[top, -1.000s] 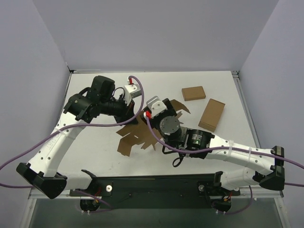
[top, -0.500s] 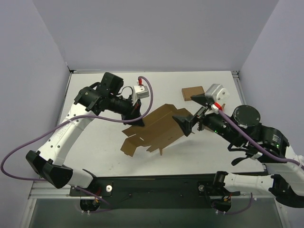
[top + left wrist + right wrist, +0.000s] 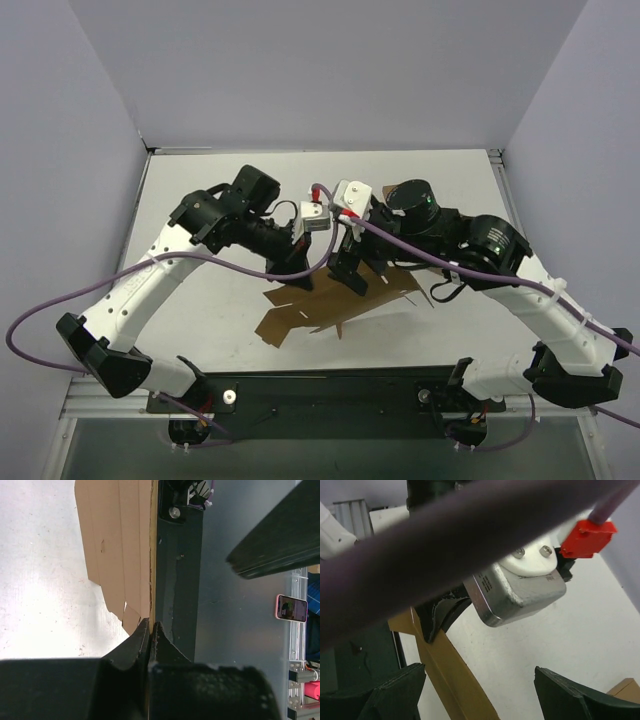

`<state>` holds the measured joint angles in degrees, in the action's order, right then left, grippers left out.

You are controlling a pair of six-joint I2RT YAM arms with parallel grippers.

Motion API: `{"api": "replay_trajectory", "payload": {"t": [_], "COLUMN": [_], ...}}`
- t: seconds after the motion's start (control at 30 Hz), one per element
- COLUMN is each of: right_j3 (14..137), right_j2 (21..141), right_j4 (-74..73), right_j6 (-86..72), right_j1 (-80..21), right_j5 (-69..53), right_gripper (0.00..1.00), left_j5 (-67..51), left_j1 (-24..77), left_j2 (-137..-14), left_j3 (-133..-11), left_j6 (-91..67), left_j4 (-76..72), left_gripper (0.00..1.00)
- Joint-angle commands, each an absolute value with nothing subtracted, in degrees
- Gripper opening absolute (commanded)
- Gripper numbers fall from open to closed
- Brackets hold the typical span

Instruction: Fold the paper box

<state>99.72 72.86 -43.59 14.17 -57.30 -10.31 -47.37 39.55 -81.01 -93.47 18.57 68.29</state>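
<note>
Top external view: the left tool [image 3: 302, 278] is clamped on the far edge of the paper box [image 3: 330, 305] at mid-table [image 3: 220, 315]. The right tool [image 3: 350, 275] gapes wide just beside it, holding nothing. A purple cable [image 3: 445, 535] blocks much of the right wrist view.

A: Top camera?
B: It is looking down over the whole worktop [image 3: 225, 315] from above its near edge.
A: Wrist cameras?
B: They are looking closely past the left tool [image 3: 150, 625] and right tool [image 3: 480, 692] at the same paper box [image 3: 330, 300].
</note>
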Motion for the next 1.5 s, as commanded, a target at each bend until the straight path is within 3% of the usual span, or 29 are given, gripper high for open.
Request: {"api": "replay_trajectory", "payload": {"t": [0.0,0.37,0.47,0.57,0.77,0.87,0.97,1.0,1.07,1.1,1.23,1.47], "right_j3": [104.1,101.8,101.6,101.2,98.9,97.9,96.8,96.2,94.6,94.0,91.3,91.8], "right_j2": [74.9,76.5,76.6,76.4,75.1,74.0,72.2,71.5,69.3,68.5,65.0,60.3], "right_j4": [-48.8,-51.9,-51.9,-51.9,-51.2,-50.4,-48.5,-47.7,-45.5,-44.7,-40.8,-35.3], "right_j6": [16.0,16.5,16.6,17.0,17.6,17.4,17.0,16.3,15.5,14.5,11.5,0.6], "right_j1": [-55.4,-54.5,-54.2,-54.1,-53.5,-53.1,-52.5,-52.1,-51.5,-50.6,-48.3,-44.8], "right_j5": [-17.5,-20.7,-21.4,-22.2,-23.4,-24.7,-27.1,-27.6,-28.6,-29.3,-30.9,-33.1], "right_gripper": [0.92,0.72,0.58,0.30,0.01,0.00,0.00,0.00,0.00,0.00,0.00,0.00], "left_j5": [-47.9,-47.5,-47.4,-46.8,-43.3,-41.1,-40.1,-39.5,-39.1,-40.1,-42.4,-41.8], "left_j1": [40.3,40.3,40.3,40.3,40.3,40.0,39.1,38.5,35.7,34.5,28.7,18.7], "left_j2": [-79.0,-76.8,-76.8,-76.6,-75.0,-73.8,-72.7,-71.8,-70.4,-68.7,-64.1,-56.3], "left_j3": [-95.3,-94.9,-94.9,-94.8,-95.0,-95.6,-96.1,-95.9,-94.7,-94.1,-90.4,-83.7], "left_j6": [20.0,20.0,20.0,20.0,18.8,17.7,16.7,16.2,15.1,14.2,11.9,2.5], "left_j4": [69.5,69.0,68.9,68.6,65.7,63.3,60.7,59.8,56.0,54.7,47.6,29.0], "left_gripper": [0.00,0.00,0.00,0.00,0.00,0.00,0.18,0.40,0.62,0.79,0.90,0.93]}}
